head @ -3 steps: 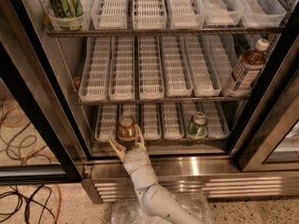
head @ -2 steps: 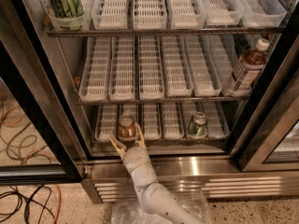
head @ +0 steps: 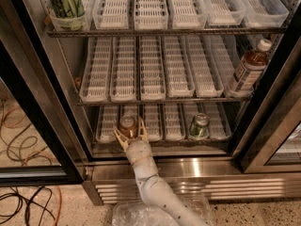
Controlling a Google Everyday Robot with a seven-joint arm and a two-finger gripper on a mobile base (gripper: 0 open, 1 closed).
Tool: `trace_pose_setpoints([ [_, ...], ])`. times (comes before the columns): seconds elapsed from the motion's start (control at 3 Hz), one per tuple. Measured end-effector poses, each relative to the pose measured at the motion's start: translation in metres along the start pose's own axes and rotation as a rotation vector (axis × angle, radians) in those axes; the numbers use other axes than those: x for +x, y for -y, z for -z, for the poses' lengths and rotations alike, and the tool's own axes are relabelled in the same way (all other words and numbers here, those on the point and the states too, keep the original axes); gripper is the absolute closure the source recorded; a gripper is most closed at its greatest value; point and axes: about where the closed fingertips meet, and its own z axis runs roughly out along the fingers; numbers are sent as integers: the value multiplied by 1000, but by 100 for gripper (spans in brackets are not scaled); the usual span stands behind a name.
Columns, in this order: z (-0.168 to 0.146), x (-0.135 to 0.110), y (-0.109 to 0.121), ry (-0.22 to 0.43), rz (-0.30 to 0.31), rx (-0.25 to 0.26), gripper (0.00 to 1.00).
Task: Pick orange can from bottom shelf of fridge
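Note:
The orange can (head: 127, 124), copper-bodied with a silver top, stands upright in a white lane tray at the front left of the bottom shelf (head: 165, 122) of the fridge (head: 43, 121). My gripper (head: 130, 133) reaches in over the steel sill (head: 197, 150) from below. Its two tan fingers (head: 118, 136) are spread, one on each side of the can at its front. The jaws stand open around the can, which rests on the shelf. My white arm (head: 150, 187) rises from the bottom edge of the camera view.
A green can (head: 199, 126) stands on the same shelf to the right. A brown bottle with a white cap (head: 248, 68) stands on the middle shelf, far right. A tub of something green sits top left. Black door frames flank the opening; cables (head: 19, 126) and a plastic bag (head: 131, 214) lie on the floor.

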Motion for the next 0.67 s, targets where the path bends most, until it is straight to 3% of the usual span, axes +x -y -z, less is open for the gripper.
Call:
trace_pose_setpoints([
  [0.67,-11,9,3,-1,3,14,33],
])
